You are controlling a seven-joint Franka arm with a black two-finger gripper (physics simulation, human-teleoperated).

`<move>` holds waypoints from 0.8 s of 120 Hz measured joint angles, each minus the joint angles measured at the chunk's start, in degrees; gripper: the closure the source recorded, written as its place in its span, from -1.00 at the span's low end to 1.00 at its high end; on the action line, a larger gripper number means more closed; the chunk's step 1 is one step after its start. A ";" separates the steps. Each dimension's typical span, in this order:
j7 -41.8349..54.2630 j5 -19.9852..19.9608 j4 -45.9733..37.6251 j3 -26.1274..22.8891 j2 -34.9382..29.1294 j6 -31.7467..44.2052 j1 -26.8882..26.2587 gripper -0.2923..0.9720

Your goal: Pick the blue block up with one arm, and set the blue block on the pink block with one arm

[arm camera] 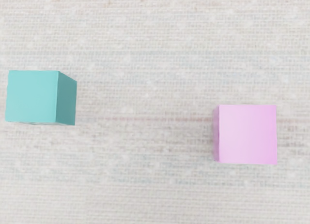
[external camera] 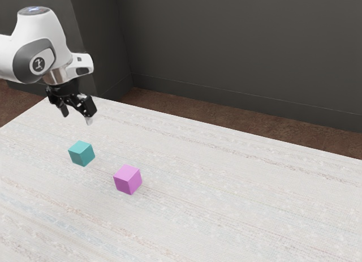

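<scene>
A teal-blue block (external camera: 81,153) rests on the pale table (external camera: 226,183), and a pink block (external camera: 127,179) lies a short way to the exterior view's right of it and nearer the front. They stand apart, not touching. My black gripper (external camera: 77,111) hangs in the air above and behind the blue block, fingers pointing down, spread apart with nothing between them. From the hand's camera I look straight down on the blue block (arm camera: 40,97) and the pink block (arm camera: 245,134), both flat on the table.
The table's back edge (external camera: 237,134) runs diagonally behind the blocks, with brown floor and a dark wall beyond. Bare tabletop stretches to the exterior view's right and front.
</scene>
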 joint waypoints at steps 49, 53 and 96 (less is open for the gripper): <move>7.52 0.00 -0.81 9.65 3.69 5.57 0.12 -0.54; 8.04 -0.08 -0.99 9.97 4.03 5.92 0.20 -0.54; 13.60 -1.79 4.12 12.09 12.56 8.39 1.26 -0.54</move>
